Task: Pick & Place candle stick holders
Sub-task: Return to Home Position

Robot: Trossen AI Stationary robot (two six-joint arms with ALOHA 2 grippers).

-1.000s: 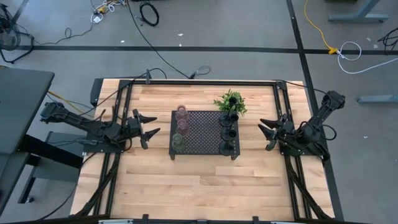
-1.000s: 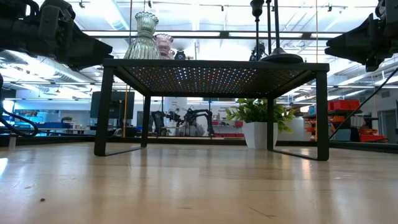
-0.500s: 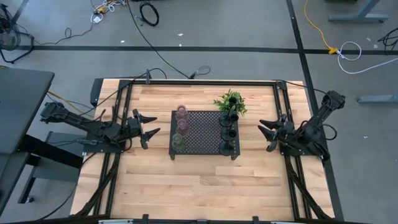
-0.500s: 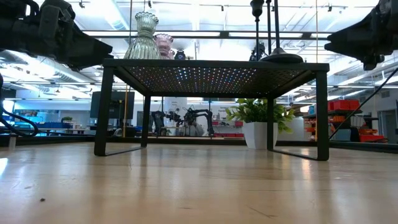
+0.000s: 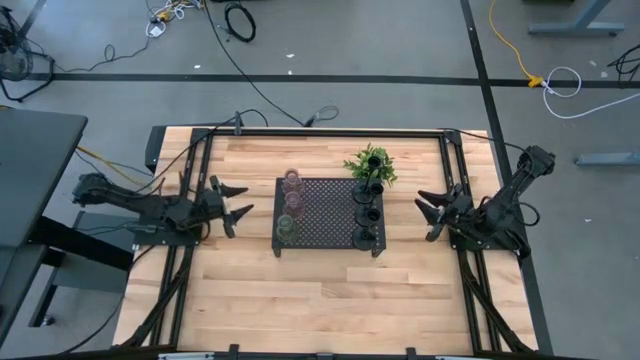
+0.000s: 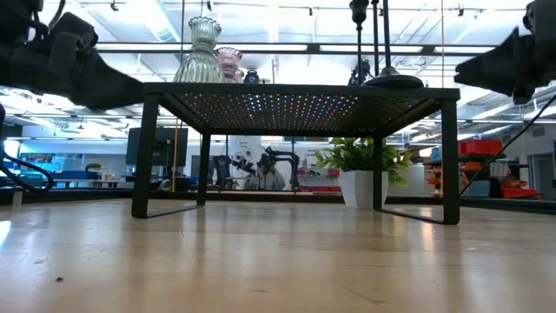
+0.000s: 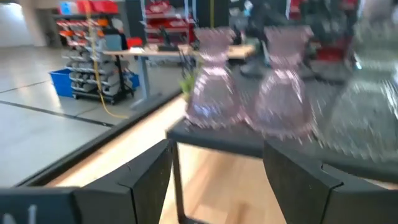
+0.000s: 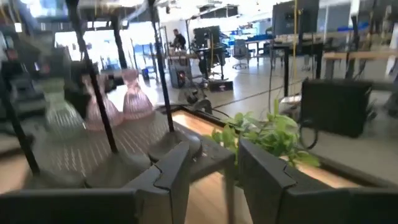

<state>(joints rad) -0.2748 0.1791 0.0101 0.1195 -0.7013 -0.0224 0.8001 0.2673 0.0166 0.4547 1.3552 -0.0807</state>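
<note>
Wood comes first: the table point(image 5: 320, 300) is bare pale planks along its near edge. Farther in, at the middle of the table, stands a black tray point(image 5: 325, 207) full of tiny holes. It sits up on thin legs like a little shelf. All six candle stick holders stand on top of it, in two rows that run from near to far.

The three glass ones are on the tray's left side. The green glass holder point(image 5: 286, 228) is nearest, one pink glass holder point(image 5: 291, 203) is in the middle, and the other pink glass holder point(image 5: 291, 180) is farthest. The black ones are on the tray's right side. These are the near black holder point(image 5: 365, 237), the middle black holder point(image 5: 368, 213) and the far black holder point(image 5: 370, 188). From the low view, the near black one shows a wide round base and a thin stem.

The left claw point(image 5: 245, 200) hangs in the air to the left of the tray. It is about as high as the tray top and points at the glass row. Its two fingers are spread wide and hold nothing. The right claw point(image 5: 424, 216) hangs to the right of the tray and points at the black row. Its fingers are apart too, with nothing between them. Neither claw touches the tray.

Behind the tray's far right corner is a green leafy plant point(image 5: 356, 163), just beside the far black holder. Past the table's far edge lies a grey floor point(image 5: 350, 60) with loose cables on it.
</note>
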